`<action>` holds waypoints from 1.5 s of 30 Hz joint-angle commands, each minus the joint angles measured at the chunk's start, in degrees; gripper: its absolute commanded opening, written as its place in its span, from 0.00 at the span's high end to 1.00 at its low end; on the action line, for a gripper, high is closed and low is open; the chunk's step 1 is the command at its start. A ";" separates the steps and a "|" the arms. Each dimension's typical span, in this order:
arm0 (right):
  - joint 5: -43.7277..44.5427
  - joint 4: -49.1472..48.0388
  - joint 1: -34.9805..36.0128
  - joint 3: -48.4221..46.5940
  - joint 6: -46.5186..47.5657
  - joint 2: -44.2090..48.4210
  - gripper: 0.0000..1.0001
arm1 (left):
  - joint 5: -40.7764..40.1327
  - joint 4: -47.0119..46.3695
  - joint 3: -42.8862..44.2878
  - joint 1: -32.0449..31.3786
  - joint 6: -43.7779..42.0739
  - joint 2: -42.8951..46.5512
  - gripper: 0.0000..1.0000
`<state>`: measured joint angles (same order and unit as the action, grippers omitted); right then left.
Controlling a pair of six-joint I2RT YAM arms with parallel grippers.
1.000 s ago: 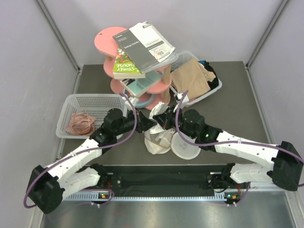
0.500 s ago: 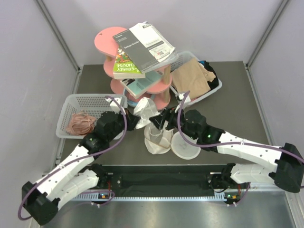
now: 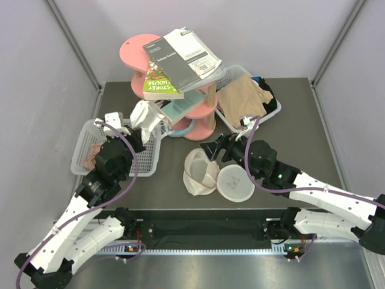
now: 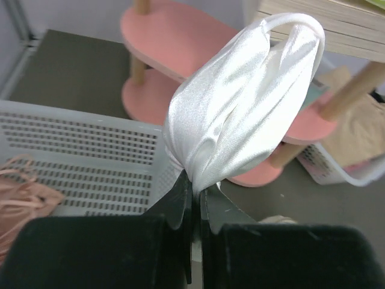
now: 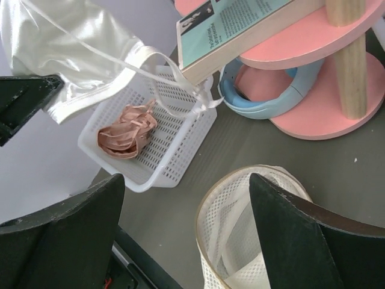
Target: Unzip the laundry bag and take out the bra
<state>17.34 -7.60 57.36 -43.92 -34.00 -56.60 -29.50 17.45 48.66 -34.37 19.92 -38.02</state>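
The laundry bag (image 3: 236,182) lies unzipped on the table, its round face with the bra outline flat beside its gaping mesh half (image 3: 200,172). In the right wrist view the open mesh pouch (image 5: 231,241) shows only loose inner bands. My left gripper (image 3: 139,129) is shut on the bra (image 3: 146,114), a shiny off-white bundle held in the air over the right rim of the white basket (image 3: 123,127). The left wrist view has the bra (image 4: 240,102) bunched above the pinched jaws of my left gripper (image 4: 196,194). My right gripper (image 3: 210,150) hangs open just above the pouch, holding nothing.
The basket (image 5: 174,141) holds a pinkish-brown bundle (image 5: 126,129). Behind stands a pink tiered stand (image 3: 180,108) stacked with books (image 3: 180,57), a blue ring (image 5: 264,99) at its foot. A second basket with tan cloth (image 3: 240,99) sits at the back right.
My left gripper has carried the bra out of the pouch, up and left over the basket. My right gripper has opened, let go of the bra and drawn back to the right.
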 commanded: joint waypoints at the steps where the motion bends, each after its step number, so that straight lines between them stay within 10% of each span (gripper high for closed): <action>1: 1.99 0.65 -0.50 0.24 0.95 1.84 0.16 | -13.64 2.67 2.57 0.71 -5.07 -0.74 1.00; 11: 2.08 1.18 -0.94 1.21 0.34 2.72 0.16 | -25.70 6.02 1.43 2.20 -4.89 0.49 1.00; 32: 1.11 1.79 -1.38 1.91 -0.10 2.90 0.16 | 2.50 5.66 -4.54 17.76 4.86 -8.29 1.00; 33: 1.11 1.88 -1.38 1.91 -0.10 2.90 0.16 | 3.04 6.01 -4.63 18.02 5.04 -8.56 0.98; 37: 1.03 2.14 -1.47 1.65 -0.02 2.37 0.16 | 5.85 6.89 -5.24 18.11 5.65 -9.00 0.28; 45: 1.11 4.16 -2.25 1.56 -0.10 1.84 0.16 | 10.94 7.24 -4.02 18.11 5.83 -8.39 0.01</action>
<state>18.39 -4.12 55.86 -42.63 -34.09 -55.42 -22.41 25.06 43.68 -16.56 25.58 -47.16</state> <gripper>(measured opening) 0.836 0.966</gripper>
